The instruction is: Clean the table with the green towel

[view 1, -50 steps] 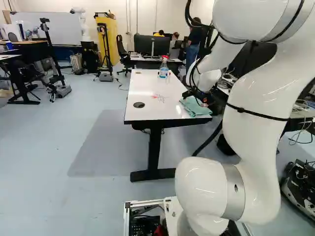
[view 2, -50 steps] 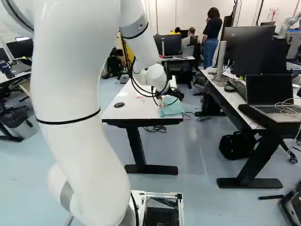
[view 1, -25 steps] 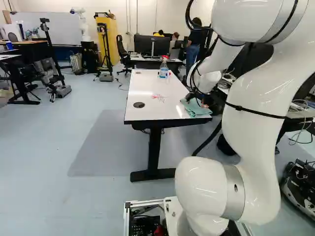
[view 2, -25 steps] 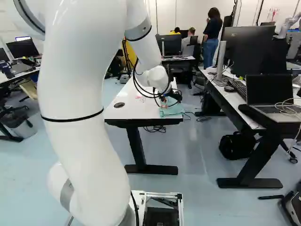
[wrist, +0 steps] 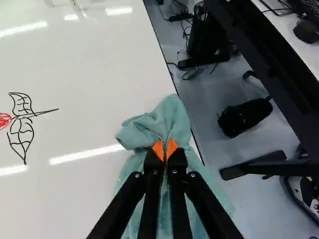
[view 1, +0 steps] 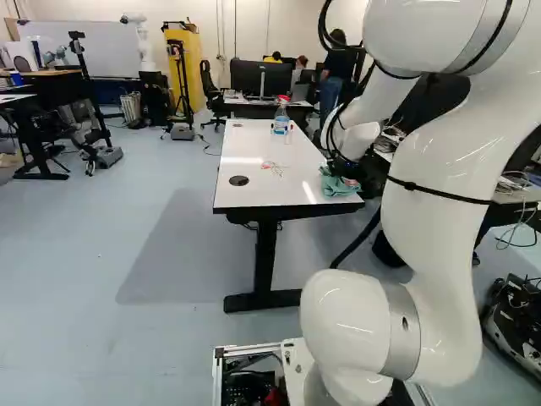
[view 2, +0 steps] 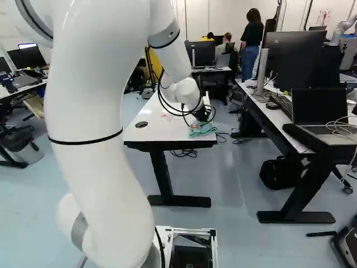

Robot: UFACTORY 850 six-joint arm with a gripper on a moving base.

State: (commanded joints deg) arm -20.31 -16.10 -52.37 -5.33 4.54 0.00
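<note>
My gripper [view 1: 348, 181] is down at the towel on the near right corner of the white table [view 1: 258, 193]. In the wrist view the gripper [wrist: 165, 151] is shut on the green towel [wrist: 167, 117], a bunched fold of it pinched between the orange pads. The rest of the towel lies beneath the fingers, along the table's side edge. A drawing in black and red lines [wrist: 22, 124] is on the tabletop, apart from the towel. The towel [view 2: 203, 129] also shows below the wrist in the right base view.
A bottle with a red cap [view 1: 281, 118] stands farther along the table. A dark round cable hole [view 1: 239, 180] is in the tabletop. To the right stands a desk with a laptop [view 2: 321, 111] and monitors. Another robot [view 1: 139, 42] is far back.
The gripper has closed on the towel, which was spread flatter and is now drawn up into folds. The arm has shifted slightly; the base has stayed put.
</note>
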